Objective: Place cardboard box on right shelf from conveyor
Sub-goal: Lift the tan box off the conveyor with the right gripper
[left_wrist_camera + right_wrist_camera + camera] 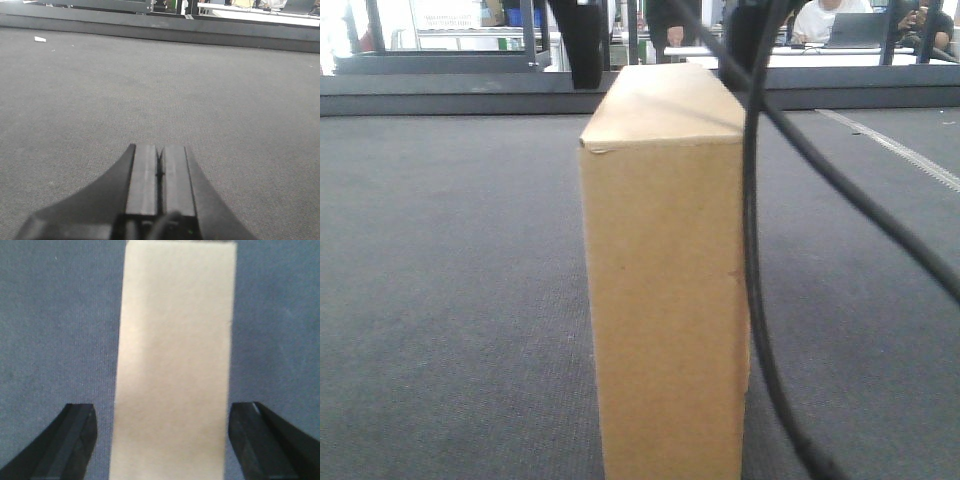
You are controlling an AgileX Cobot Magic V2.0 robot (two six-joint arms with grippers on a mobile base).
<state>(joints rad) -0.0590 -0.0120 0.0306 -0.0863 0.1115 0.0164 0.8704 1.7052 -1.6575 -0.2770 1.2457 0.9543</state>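
Observation:
The cardboard box stands upright on the dark grey conveyor, narrow end toward the front camera, with a small crease at its top left edge. Seen from above in the right wrist view, the box lies between the two black fingers of my right gripper. That gripper is open, with a gap of belt showing on each side of the box. My left gripper is shut with nothing in it, low over bare belt. The right shelf is out of view.
Black cables hang just right of the box. The belt's far rail runs across the back. A white scrap lies on the belt far left. Beyond the rail are desks, a laptop and seated people.

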